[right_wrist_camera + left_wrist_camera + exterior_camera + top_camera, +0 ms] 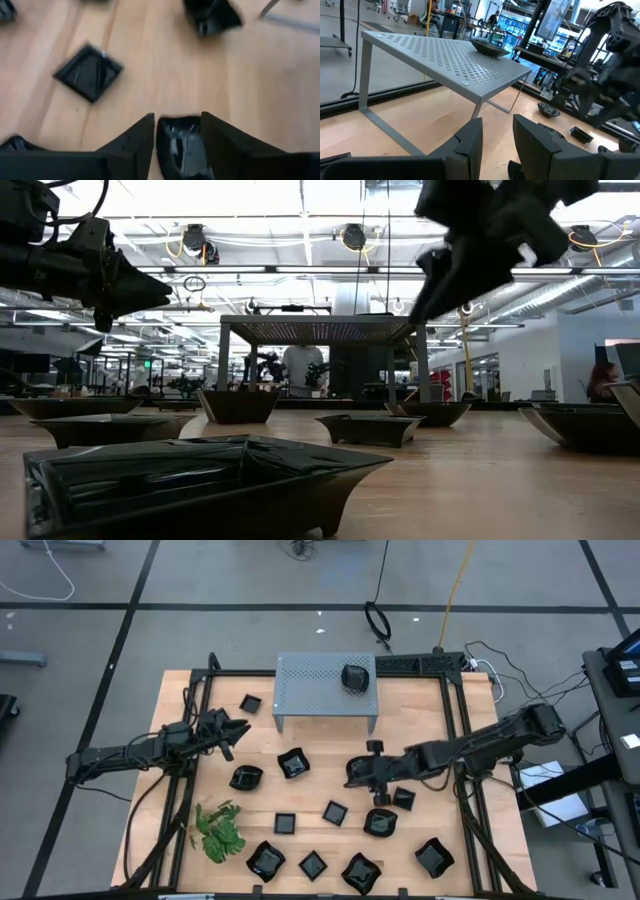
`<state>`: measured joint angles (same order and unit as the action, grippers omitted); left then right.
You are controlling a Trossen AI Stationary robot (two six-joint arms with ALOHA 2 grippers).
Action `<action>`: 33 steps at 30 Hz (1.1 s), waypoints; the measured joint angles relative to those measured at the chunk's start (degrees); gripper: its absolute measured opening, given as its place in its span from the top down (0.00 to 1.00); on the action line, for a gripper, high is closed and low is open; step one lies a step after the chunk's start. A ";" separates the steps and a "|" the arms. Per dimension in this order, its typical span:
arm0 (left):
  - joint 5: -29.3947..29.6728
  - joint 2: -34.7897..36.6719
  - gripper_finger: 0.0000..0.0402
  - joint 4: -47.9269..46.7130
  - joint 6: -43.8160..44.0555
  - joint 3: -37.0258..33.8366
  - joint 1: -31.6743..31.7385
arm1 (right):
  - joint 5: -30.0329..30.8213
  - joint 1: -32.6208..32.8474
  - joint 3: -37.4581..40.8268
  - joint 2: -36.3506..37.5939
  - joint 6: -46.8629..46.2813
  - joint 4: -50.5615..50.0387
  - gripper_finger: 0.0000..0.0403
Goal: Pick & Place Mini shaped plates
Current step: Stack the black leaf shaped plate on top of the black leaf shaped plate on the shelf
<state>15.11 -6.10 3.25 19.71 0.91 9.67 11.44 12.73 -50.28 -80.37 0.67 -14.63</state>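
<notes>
Small glossy black plates [334, 811] lie scattered across the wooden table [420, 710]; one sits atop the grey perforated metal stand [310, 685]. Right gripper [177, 132], fingers apart, straddles one plate [182, 150]. Left gripper [497, 142] waits beside the stand, fingers parted, pinching nothing.

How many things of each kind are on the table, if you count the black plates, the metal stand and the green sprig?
Black mini plates: 14 (12 plain from above, one of them on the stand; 1 more at the right gripper, seen in its wrist view; 1 more under the right arm)
Grey perforated stand: 1
Green leafy sprig: 1
Total: 16
</notes>
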 joint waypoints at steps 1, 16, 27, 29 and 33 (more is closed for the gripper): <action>-0.02 0.02 0.72 -0.02 0.01 0.01 -0.01 | -0.04 0.16 0.02 -1.09 -0.01 -0.27 0.60; 0.00 0.02 0.72 -0.02 0.00 0.02 -0.01 | -1.09 0.09 0.01 -15.01 3.67 3.30 0.60; -0.02 0.02 0.72 0.00 0.02 0.02 -0.02 | -0.47 0.72 -0.11 -17.49 4.56 4.00 0.70; 0.00 0.00 0.72 -0.02 0.02 0.00 0.00 | -0.66 0.90 -0.04 -17.17 4.39 3.88 0.78; 0.00 0.02 0.72 -0.01 0.01 0.00 0.00 | -0.48 0.90 0.04 -16.25 4.00 3.55 0.96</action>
<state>15.11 -6.09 3.24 19.72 0.92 9.67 10.96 13.63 -50.24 -96.62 4.67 -11.08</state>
